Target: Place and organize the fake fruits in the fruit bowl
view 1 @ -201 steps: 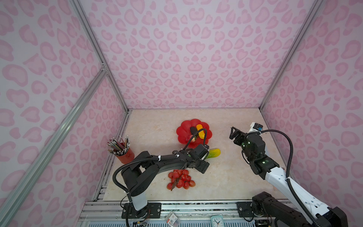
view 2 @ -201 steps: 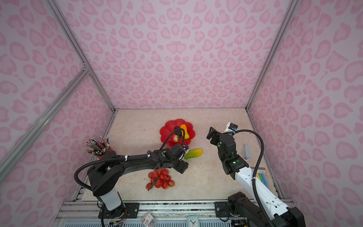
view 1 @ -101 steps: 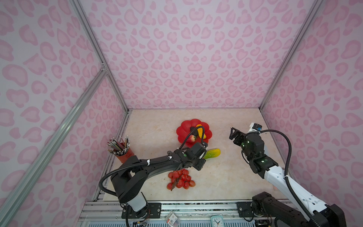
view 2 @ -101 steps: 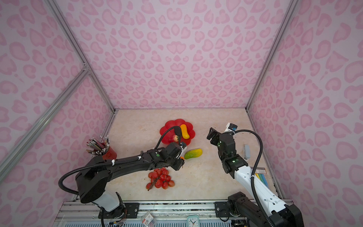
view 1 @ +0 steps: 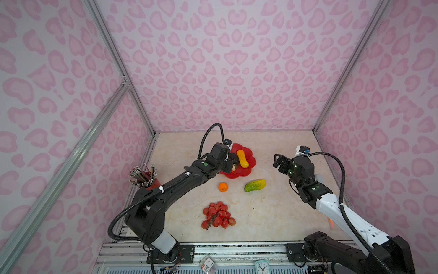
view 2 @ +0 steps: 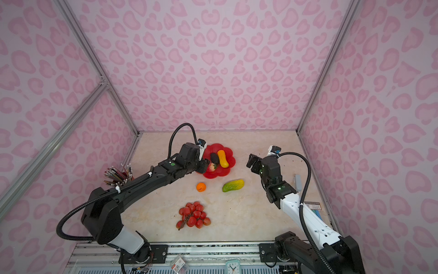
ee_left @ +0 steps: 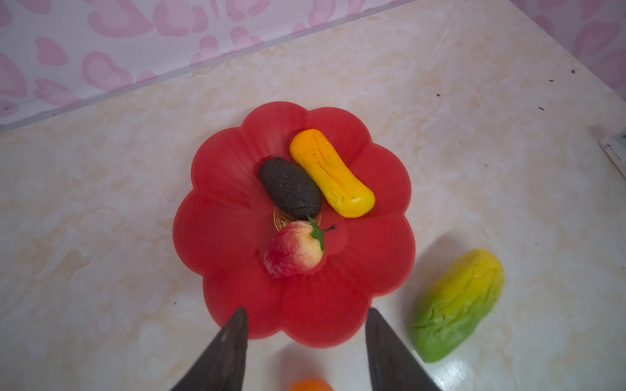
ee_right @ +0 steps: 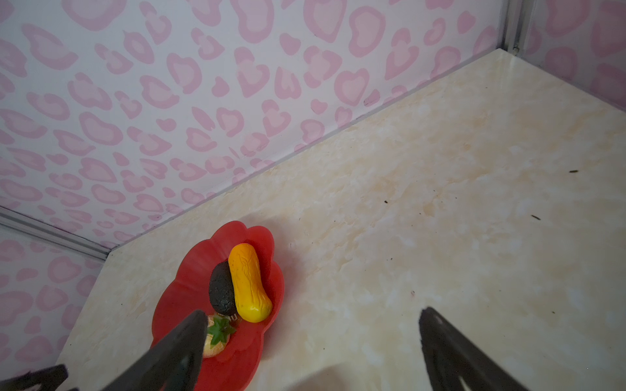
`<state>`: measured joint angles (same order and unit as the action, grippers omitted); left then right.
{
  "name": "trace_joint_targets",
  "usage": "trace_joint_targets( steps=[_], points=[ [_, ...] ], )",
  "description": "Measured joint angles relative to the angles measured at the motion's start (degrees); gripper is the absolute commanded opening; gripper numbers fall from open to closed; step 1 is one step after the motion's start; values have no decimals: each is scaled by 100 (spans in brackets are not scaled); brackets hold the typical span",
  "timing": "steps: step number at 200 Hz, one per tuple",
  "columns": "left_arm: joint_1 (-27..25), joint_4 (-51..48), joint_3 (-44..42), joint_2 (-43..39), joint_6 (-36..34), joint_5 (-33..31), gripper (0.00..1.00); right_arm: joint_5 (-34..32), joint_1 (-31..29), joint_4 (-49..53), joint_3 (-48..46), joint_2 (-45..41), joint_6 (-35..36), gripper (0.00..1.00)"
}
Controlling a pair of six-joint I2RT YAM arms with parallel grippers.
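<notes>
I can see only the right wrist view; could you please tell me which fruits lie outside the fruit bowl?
Observer: Three lie on the table: the small orange, the green-yellow fruit and the grape bunch.
Operator: Thank you. Is the other arm holding anything?
Observer: No, the left gripper is open and empty, its fingers near the fruit bowl's rim.
Operator: What is the leafy piece I can only half see?
Observer: A strawberry, lying in the bowl next to the avocado.

Red bowl [ee_left: 220, 220], dark avocado [ee_left: 289, 189], pink-spotted walls [view 1: 213, 71]
</notes>
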<state>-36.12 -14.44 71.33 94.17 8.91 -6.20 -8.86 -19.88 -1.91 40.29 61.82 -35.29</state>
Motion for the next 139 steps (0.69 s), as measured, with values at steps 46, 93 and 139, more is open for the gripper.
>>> trace_joint_targets(
  steps=[46,93,139],
  points=[
    [354,-48,664,918,-50,146,60,116,0,483,155,33,138,97],
    [352,-96,-363,-352,160,70,84,243,2,664,57,22,251,97],
    [354,-516,-2142,-1849,767,-387,93,341,2,608,157,243,382,97]
  ],
)
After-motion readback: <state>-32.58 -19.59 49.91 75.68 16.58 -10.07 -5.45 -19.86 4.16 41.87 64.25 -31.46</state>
